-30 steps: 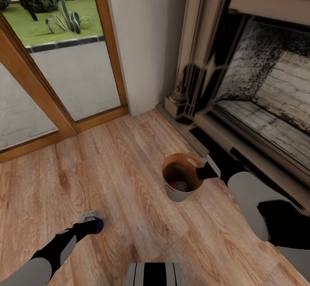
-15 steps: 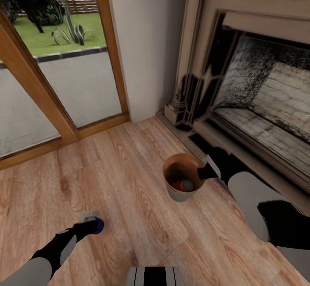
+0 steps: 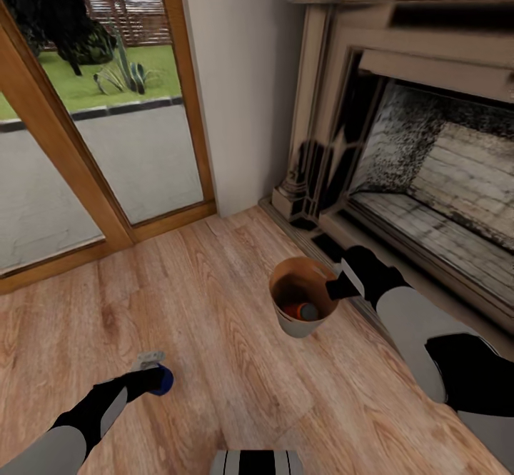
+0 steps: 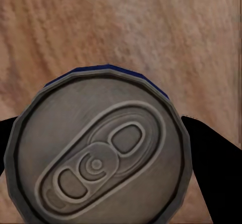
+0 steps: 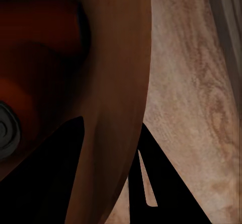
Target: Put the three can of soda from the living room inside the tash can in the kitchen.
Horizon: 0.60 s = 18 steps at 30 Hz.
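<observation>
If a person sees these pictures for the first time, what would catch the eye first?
Probably the bin on the wood floor before the dark fireplace, with an orange can lying inside and the right gripper clamped on its rim. Next, the blue can in the left gripper, low at the left; the left wrist view shows its grey top close up.

pretty evenly lit in here, daylight pouring in through the glass door (image 3: 107, 132), lawn outside is bright. soft shadows only, a faint one on the plank floor (image 3: 214, 332) under the bin (image 3: 303, 296). fireplace (image 3: 428, 175) opening goes dark and grainy, its frame smeared. head view bends lines toward the edges. left wrist shot is soft and blurry up close, the right wrist one dim, mostly black shapes.
</observation>
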{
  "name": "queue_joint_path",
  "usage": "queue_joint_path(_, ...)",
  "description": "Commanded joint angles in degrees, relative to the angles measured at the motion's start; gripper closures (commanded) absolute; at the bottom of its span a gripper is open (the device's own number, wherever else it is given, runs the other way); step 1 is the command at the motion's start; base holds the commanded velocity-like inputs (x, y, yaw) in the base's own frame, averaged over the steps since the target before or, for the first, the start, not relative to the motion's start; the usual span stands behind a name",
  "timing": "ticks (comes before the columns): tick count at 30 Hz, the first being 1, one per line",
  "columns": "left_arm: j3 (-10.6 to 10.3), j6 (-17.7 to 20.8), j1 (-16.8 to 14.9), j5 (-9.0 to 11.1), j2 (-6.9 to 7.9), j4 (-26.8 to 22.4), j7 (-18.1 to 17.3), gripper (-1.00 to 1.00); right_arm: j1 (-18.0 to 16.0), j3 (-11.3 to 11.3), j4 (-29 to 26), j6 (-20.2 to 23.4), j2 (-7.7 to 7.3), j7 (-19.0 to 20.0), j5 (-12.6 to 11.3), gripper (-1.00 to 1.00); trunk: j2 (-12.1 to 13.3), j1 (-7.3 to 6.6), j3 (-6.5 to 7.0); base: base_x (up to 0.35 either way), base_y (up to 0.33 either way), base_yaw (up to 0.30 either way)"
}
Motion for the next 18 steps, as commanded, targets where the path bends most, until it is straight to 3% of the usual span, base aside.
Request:
queue_joint_path(1, 0.0, 1.0, 0.0, 0.0, 0.0, -0.6, 0.0, 1.0, 0.1, 0.4, 0.0, 0.0, 0.03, 0.1, -0.7, 1.0, 0.0, -0.03, 0.23, 0.0, 0.0, 0.0)
queue_joint_path(5, 0.2, 8.0, 0.0, 0.2, 0.13, -7.6, 0.0, 1.0, 0.3, 1.3, 0.6, 0.0, 0.59, 0.1, -0.7, 1.0, 0.1, -0.13, 1.12, 0.0, 0.0, 0.0)
queue_joint_path(18, 0.3, 19.9, 0.1, 0.3, 0.17, -25.5, 0.0, 1.0, 0.7, 2.5, 4.8, 0.0, 2.32, -0.6, -0.6, 1.0, 0.2, -0.46, 4.0, 0.0, 0.0, 0.0)
